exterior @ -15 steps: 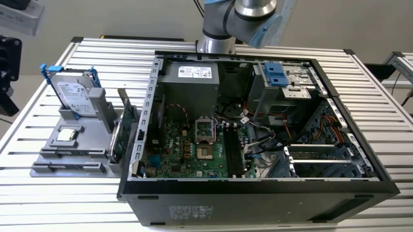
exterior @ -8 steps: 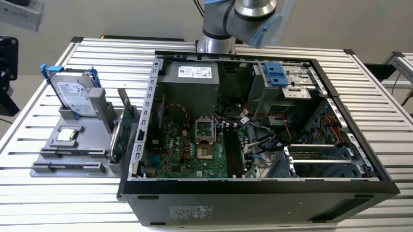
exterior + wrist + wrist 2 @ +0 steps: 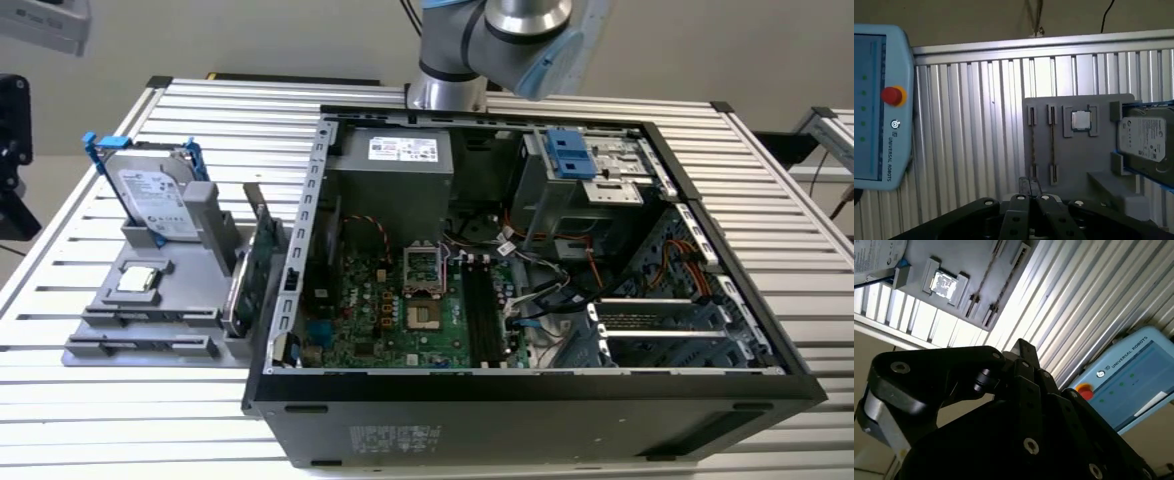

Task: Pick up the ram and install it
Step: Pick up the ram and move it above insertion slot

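Observation:
The ram shows edge-on as a thin dark strip [image 3: 1053, 145] in a slot of the grey holder [image 3: 1079, 160]. A second similar strip [image 3: 1031, 145] sits in the slot beside it. In the exterior view these slots are the front rails [image 3: 150, 320] of the holder [image 3: 100, 300], at the left of the open computer case [image 3: 534, 400]. My gripper [image 3: 1030, 186] hangs high above the table near the holder's edge. It is shut with nothing in it. In the second wrist view its black fingers [image 3: 1023, 347] meet at a point. The arm [image 3: 494, 40] rises behind the case.
The holder also carries a hard drive in a blue frame [image 3: 147, 190], a processor chip [image 3: 140, 280] and an upright green card [image 3: 271, 250]. The motherboard [image 3: 387, 310] has long black slots [image 3: 481, 300]. A blue teach pendant [image 3: 876, 105] lies on the slatted table [image 3: 969, 140].

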